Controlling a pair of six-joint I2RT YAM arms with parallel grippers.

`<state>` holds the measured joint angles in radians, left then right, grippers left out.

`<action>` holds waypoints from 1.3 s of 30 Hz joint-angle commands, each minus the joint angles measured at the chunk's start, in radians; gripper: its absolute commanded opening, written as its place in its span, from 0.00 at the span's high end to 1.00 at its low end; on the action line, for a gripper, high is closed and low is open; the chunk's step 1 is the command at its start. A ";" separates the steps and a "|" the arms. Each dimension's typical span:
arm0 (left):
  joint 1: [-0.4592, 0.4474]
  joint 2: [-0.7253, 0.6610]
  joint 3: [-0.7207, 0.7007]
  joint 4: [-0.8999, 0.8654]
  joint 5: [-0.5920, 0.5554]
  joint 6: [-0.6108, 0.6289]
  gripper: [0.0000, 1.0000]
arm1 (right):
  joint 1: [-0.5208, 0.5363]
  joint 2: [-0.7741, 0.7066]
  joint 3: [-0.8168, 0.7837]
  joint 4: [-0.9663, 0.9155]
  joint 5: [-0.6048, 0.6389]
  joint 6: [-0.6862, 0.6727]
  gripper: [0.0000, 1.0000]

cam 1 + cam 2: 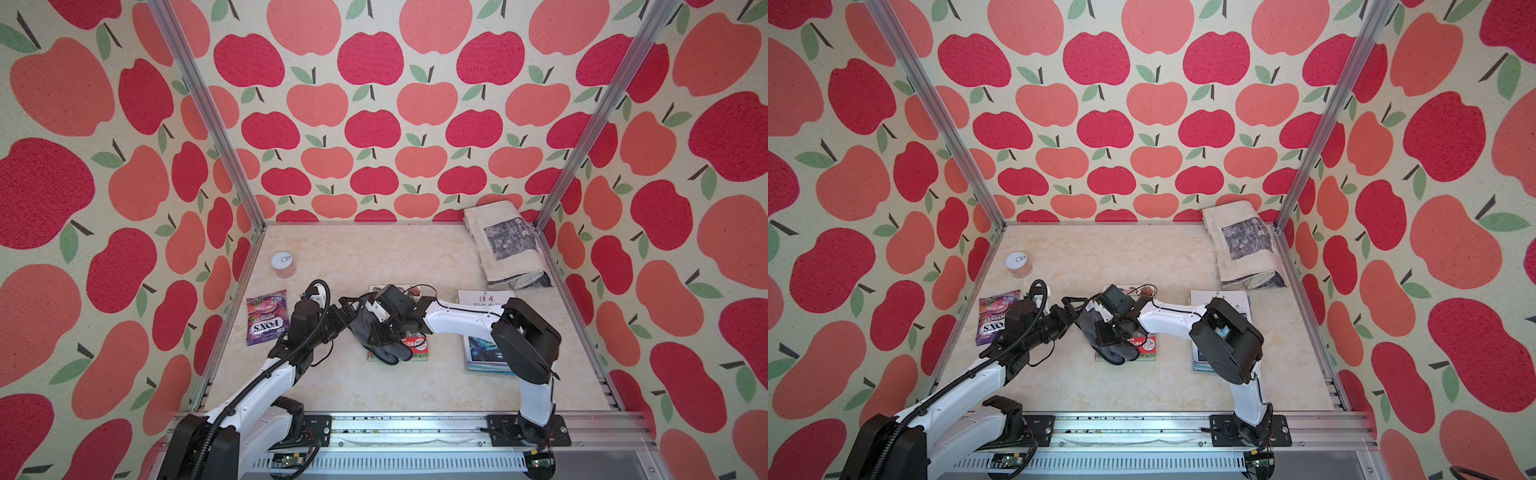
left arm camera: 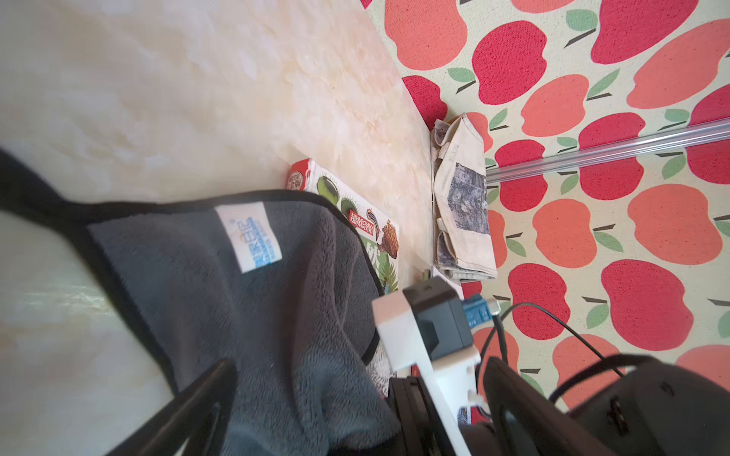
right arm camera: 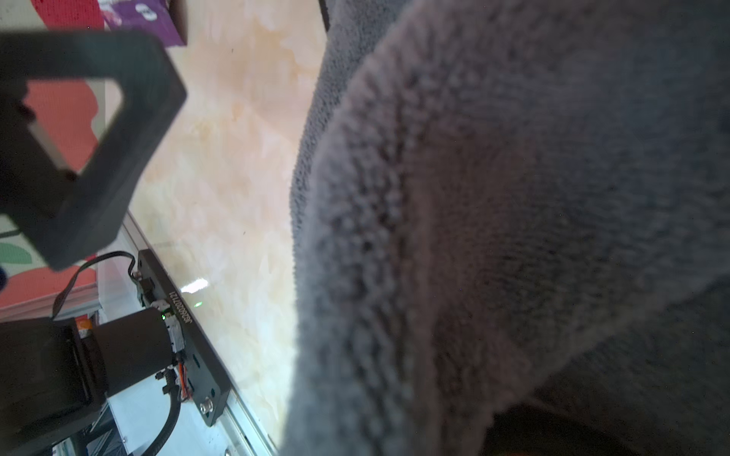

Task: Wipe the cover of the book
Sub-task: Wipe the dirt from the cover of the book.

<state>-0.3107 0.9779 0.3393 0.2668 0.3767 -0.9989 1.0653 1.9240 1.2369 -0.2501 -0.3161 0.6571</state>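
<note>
In both top views the book [image 1: 417, 348] lies near the centre of the table [image 1: 374, 257], its 9 o'clock half under a grey cloth [image 1: 388, 353]. The right gripper [image 1: 388, 328] reaches in from 3 o'clock and is clamped on that cloth. The left gripper [image 1: 347, 308], jaws wide apart, sits at the cloth's 9 o'clock edge.

The left wrist view shows the cloth [image 2: 256, 316] draped over the book [image 2: 379, 237], with the left gripper's [image 2: 357, 365] spread fingers [image 2: 205, 395] either side of the fabric.

In the right wrist view the bunched cloth [image 3: 513, 197] fills most of the frame, bare table [image 3: 221, 158] beside it.
</note>
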 commanded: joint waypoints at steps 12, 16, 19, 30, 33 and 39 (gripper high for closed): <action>0.005 0.032 0.036 -0.022 0.004 0.026 0.01 | -0.035 -0.234 -0.323 -0.064 0.090 0.051 0.98; 0.004 0.062 0.046 0.000 0.004 0.029 0.01 | -0.071 -0.364 -0.475 -0.058 0.125 0.084 0.98; 0.001 0.097 0.053 0.029 0.009 0.025 0.01 | -0.096 -0.453 -0.549 -0.086 0.160 0.093 0.98; -0.029 0.190 0.091 0.060 0.013 0.027 0.01 | -0.245 -0.584 -0.594 -0.166 0.197 0.014 0.97; -0.037 0.188 0.096 0.055 0.013 0.027 0.01 | -0.251 -0.556 -0.528 -0.167 0.187 -0.010 0.97; -0.047 0.156 0.105 0.015 0.013 0.038 0.01 | -0.245 -0.576 -0.387 -0.232 0.150 -0.032 0.97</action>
<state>-0.3508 1.1557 0.4118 0.3012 0.3813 -0.9936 0.8177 1.3785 0.7841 -0.4343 -0.1493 0.6586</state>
